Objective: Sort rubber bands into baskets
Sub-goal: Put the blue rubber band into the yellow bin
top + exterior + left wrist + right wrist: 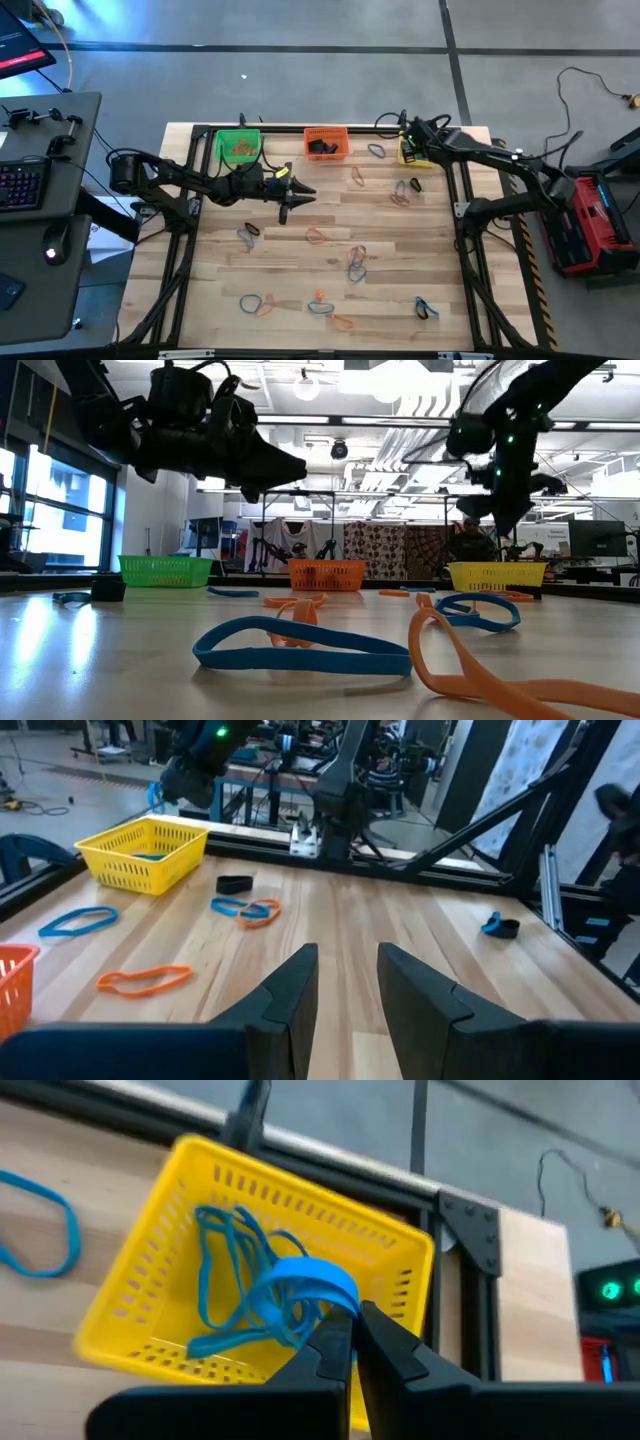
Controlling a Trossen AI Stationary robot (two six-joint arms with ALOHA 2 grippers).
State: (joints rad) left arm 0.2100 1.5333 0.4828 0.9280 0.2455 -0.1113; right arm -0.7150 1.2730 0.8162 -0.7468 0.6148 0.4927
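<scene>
Right tool (pixel 352 1330), pinching a thin blue rubber band (pixel 305 1280) over the yellow mesh plastic basket (pixel 150 1335) at the tabletop's far-right corner, should release only while centred inside its walls.

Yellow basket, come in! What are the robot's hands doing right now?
Right gripper shut on a blue band, above the yellow basket. Left gripper open, empty, mid-table. Nothing in the way.

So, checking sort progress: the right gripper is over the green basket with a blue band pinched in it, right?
Not green. The right gripper is over the yellow basket, as the right wrist view shows, with a blue band pinched in it.
</scene>
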